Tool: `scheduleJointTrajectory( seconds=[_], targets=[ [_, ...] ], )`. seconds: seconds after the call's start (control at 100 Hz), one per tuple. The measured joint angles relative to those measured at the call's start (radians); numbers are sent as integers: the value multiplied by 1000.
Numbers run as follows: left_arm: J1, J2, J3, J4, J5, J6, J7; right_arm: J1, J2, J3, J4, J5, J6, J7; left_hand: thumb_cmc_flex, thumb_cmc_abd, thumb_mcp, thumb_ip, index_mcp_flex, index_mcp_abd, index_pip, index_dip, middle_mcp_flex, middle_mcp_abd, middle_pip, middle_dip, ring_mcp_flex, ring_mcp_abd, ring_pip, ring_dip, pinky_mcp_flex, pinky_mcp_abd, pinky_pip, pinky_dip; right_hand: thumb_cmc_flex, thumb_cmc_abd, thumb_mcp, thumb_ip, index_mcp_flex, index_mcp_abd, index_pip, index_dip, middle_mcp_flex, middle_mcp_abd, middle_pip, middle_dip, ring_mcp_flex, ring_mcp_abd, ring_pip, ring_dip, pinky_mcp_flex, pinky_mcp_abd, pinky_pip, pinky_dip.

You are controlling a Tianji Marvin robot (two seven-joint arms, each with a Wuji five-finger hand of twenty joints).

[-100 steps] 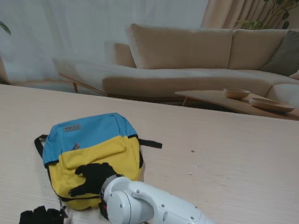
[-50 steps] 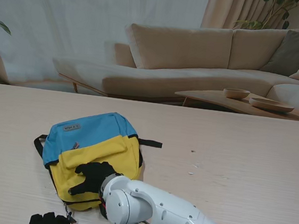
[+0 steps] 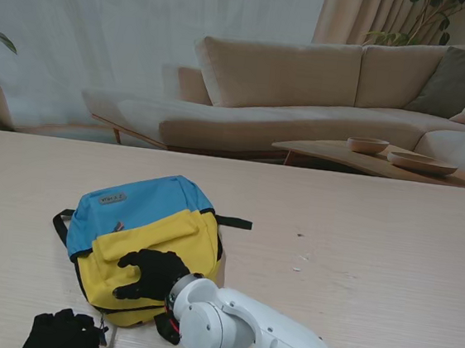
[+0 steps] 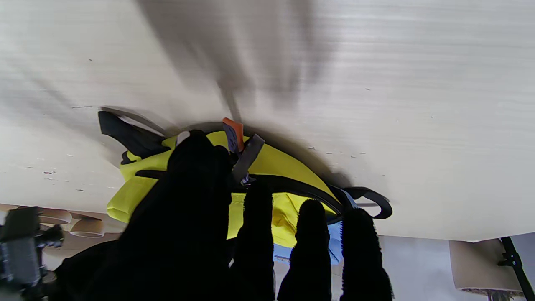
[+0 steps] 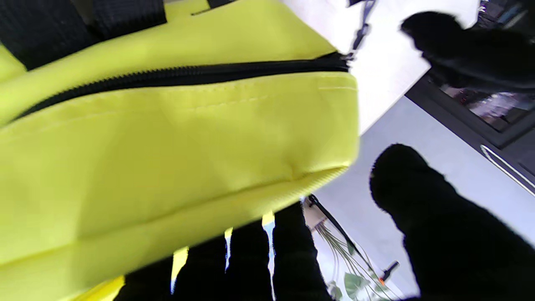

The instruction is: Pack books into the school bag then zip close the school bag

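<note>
Where sofa (image 3: 308, 90) looms, table (image 3: 374, 247) bears bag (image 3: 139, 231).

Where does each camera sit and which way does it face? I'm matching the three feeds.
Stand: above the shoulders, facing table and sofa; shows right hand, left hand.
Left wrist: along the fingers toward the bag.
Right wrist: along the fingers, close on yellow fabric.
Shared: all show the bag.

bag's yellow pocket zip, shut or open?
Shut along the stretch visible: zipper teeth meet up to the school bag corner. The rest is out of frame.
</note>
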Motion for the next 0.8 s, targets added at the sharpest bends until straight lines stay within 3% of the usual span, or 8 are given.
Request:
scheduleJointTrajectory(
  seconds=[0.2, 0.32, 0.41, 0.49, 0.59, 0.69, 0.8],
  targets=[
    [0, -3, -50, -9, 26, -18, -17, -80, 38, 56, -102, -45, -66, -32, -1, 0, -1, 0, 1, -11, 0, -7, 0, -1, 12, 13, 0, 0, 17, 7, 0, 0, 3, 0, 35, -47, 119, 3, 17, -17, 22, 0, 9, 0, -7, 0, 15, 6, 13, 5, 22, 26, 39, 34],
    [0, -5, -78, -20, 34, -25, -27, -129, 57, 95, -169, -119, -100, -45, -6, 0, -2, 0, 1, -24, 0, -14, 1, -2, 13, 22, 0, 0, 20, 10, 0, 0, 11, 0, 63, -74, 162, 0, 37, -48, 43, 8, 53, 0, 28, 8, 57, 20, 72, 42, 79, 86, 162, 99],
    [4, -7, -98, -30, 46, -26, -34, -172, 78, 127, -225, -171, -119, -49, -22, 0, -3, 0, 1, -53, 0, -15, 1, -10, 13, 22, 0, 0, 20, 11, 0, 0, 11, 0, 77, -90, 194, 14, 62, -72, 42, 8, 61, 11, 116, 52, 86, 63, 231, 124, 140, 127, 338, 198],
    [11, -9, -116, -40, 57, -26, -38, -211, 94, 150, -264, -201, -135, -54, -26, 0, -3, 0, 9, -65, -4, -20, 1, -12, 13, 22, 0, 0, 20, 11, 0, 0, 12, 0, 85, -99, 196, 24, 64, -80, 56, 15, 84, 20, 211, 88, 101, 99, 403, 206, 203, 129, 508, 306],
    [16, -10, -134, -52, 62, -29, -49, -245, 110, 164, -295, -223, -141, -55, -27, 0, -13, 0, 10, -76, -4, -27, 11, -12, 16, 22, 0, 0, 21, 12, 0, 0, 12, 0, 85, -100, 199, 24, 76, -81, 57, 30, 141, 31, 314, 123, 206, 136, 595, 294, 306, 127, 673, 411],
    [18, -11, -147, -61, 60, -38, -63, -280, 123, 188, -321, -207, -152, -29, -27, 0, -13, 0, 10, -76, -4, -27, 11, -12, 16, 23, 0, 0, 21, 12, 0, 0, 12, 0, 85, -100, 206, 24, 76, -81, 57, 30, 237, 38, 382, 163, 293, 170, 702, 339, 407, 137, 733, 441],
    [18, -11, -151, -65, 60, -45, -69, -293, 138, 188, -332, -167, -165, 15, -27, 0, -13, 0, 10, -76, -4, -28, 11, -12, 16, 23, 0, 0, 22, 12, 0, 0, 12, 0, 85, -100, 206, 25, 76, -95, 57, 30, 271, 40, 395, 178, 345, 179, 730, 350, 445, 152, 749, 451]
  ],
)
